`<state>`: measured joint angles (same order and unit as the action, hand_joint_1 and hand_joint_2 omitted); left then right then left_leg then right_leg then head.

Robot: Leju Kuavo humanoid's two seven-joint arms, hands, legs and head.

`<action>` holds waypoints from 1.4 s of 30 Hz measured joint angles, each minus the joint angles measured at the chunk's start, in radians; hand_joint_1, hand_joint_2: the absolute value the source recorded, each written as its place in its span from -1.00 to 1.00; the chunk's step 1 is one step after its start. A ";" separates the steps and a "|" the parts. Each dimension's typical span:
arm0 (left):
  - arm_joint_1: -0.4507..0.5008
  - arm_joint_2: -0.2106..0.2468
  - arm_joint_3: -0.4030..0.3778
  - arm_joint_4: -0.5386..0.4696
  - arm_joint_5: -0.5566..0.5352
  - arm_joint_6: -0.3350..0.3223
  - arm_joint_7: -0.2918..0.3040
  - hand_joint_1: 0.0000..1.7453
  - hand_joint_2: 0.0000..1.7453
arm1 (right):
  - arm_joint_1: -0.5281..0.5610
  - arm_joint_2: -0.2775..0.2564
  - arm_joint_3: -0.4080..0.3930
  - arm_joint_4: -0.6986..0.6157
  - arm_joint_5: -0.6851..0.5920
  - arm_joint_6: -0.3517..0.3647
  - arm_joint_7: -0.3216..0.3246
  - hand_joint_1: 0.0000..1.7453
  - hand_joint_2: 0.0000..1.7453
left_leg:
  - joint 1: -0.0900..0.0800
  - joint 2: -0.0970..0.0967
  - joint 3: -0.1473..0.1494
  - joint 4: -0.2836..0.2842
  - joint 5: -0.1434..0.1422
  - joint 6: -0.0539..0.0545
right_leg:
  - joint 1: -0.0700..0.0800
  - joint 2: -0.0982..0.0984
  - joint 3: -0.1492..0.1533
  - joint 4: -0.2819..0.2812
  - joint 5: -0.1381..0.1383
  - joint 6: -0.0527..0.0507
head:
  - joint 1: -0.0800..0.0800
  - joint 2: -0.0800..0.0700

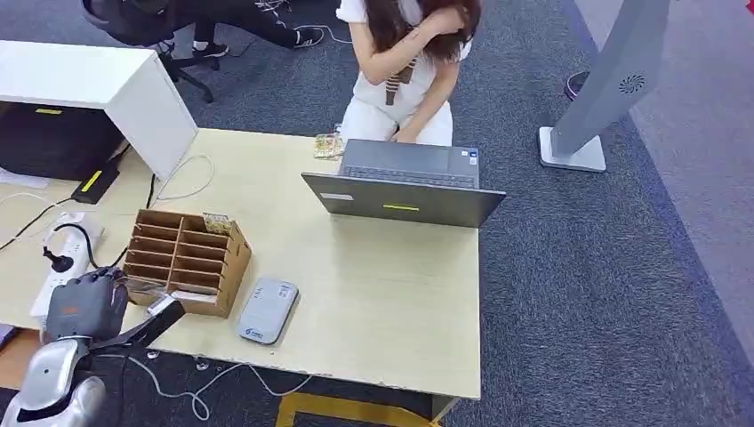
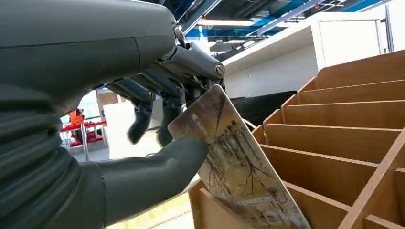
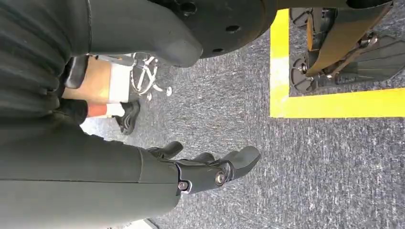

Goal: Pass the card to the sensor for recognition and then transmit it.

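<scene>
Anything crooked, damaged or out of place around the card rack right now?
Nothing looks damaged or spilled. The card leans at a slant because the left hand pinches it, its lower end still in a slot of the wooden rack. The grey sensor lies flat beside the rack.

Left arm comes in low at left, silver forearm raised. Left robot hand [image 1: 86,305] pinches card [image 2: 234,162] between thick thumb and dark fingers [image 2: 168,98], remaining fingers curled loosely above. Right arm hangs down. Right robot hand [image 3: 210,169] holds nothing, fingers slightly bent and apart, above carpet.
</scene>
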<state>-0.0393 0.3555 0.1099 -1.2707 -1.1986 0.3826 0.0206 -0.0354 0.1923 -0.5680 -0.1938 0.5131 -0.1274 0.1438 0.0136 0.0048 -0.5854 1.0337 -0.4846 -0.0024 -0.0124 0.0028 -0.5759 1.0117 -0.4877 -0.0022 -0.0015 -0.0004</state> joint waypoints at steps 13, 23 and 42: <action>0.019 0.007 0.000 -0.048 0.036 0.031 -0.046 1.00 1.00 | 0.000 0.000 -0.001 0.000 0.002 0.000 -0.010 -1.00 1.00 | 0.000 0.000 0.000 0.000 0.000 0.000 | 0.000 0.000 0.000 0.000 0.000 0.000 | 0.000 0.000; 0.052 0.007 -0.001 -0.199 0.049 0.033 -0.056 1.00 1.00 | 0.000 0.000 -0.009 0.000 0.001 -0.001 -0.011 -1.00 1.00 | 0.000 0.000 0.000 0.000 0.000 0.000 | 0.000 0.000 0.000 0.000 0.000 0.000 | 0.000 0.000; -0.310 0.022 -0.251 -0.323 -0.042 -0.019 0.002 1.00 1.00 | -0.010 0.001 -0.045 0.000 0.048 0.026 -0.025 -1.00 1.00 | 0.000 -0.005 -0.001 0.000 0.006 -0.002 | 0.000 -0.005 -0.001 0.000 0.005 -0.002 | 0.000 0.000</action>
<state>-0.3495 0.3773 -0.1412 -1.5936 -1.2402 0.3632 0.0225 -0.0451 0.1930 -0.6127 -0.1938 0.5612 -0.1015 0.1186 0.0138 0.0003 -0.5863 1.0342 -0.4783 -0.0044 -0.0122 -0.0020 -0.5769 1.0117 -0.4827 -0.0037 -0.0011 0.0000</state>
